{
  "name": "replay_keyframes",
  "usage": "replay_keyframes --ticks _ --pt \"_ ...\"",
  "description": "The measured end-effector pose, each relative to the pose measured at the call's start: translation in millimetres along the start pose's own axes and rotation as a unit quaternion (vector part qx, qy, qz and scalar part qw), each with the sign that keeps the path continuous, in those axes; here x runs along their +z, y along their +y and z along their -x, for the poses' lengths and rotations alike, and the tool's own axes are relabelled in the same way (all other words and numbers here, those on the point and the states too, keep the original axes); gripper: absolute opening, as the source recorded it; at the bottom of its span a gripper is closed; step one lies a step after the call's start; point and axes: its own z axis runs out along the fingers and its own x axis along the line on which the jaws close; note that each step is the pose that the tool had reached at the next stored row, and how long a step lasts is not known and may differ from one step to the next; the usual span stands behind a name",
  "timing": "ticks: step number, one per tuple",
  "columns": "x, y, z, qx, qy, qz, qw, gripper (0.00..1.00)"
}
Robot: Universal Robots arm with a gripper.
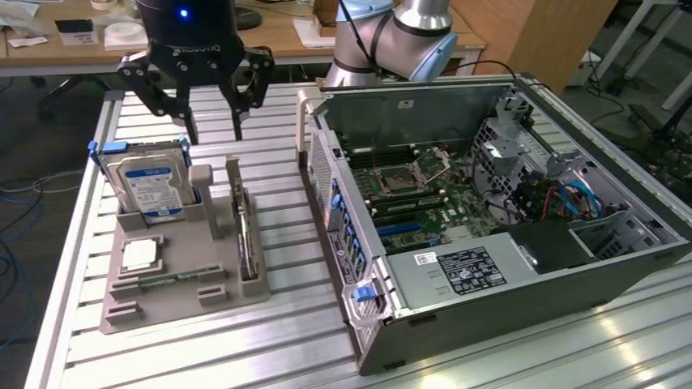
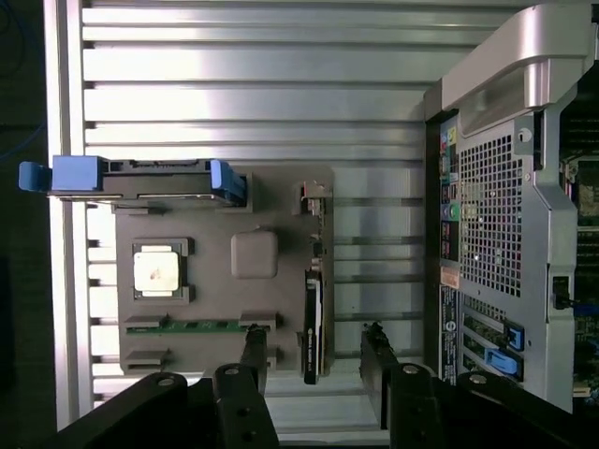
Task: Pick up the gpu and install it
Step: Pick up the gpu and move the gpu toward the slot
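**Entry: gpu pick, hazards**

- **End effector** (image 1: 214,131): released, fingers spread, holding nothing. It hangs above the bench (image 1: 281,340), clear of all parts.
- **gpu** (image 1: 245,237): stands on edge in a narrow slot of the grey fixture tray (image 1: 184,296), on the side nearest the computer case (image 1: 487,275). In the wrist view the card (image 2: 314,323) is seen edge-on, with the fingers (image 2: 253,354) lying to either side of its line.
- **Neighbours:** hard drive (image 1: 151,185) upright at the tray's far end; processor chip (image 1: 141,255) lying flat in its recess; memory stick standing on edge in its slotted holders.

**Risks, as judged:**
1. The card is thin. An off-centre descent could land a fingertip on its top edge, or on the tray's upright post (image 1: 201,185).
2. A skewed close could tilt the card and jam it in its slot.
3. The tray may not be fastened to the bench, though that is hard to tell. If loose, a tight slot could lift or drag it.
4. A pinch on components rather than the board edge could damage them.
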Motion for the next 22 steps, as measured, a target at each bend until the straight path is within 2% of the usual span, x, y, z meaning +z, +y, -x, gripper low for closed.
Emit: replay_keyframes --ticks 11,22 --pt "17.1 -5.8 -0.1 -0.019 0.0025 0.0 0.9998 0.53" --pt "30.7 -9.5 -0.2 -0.024 0.0041 0.0001 0.9997 0.53"
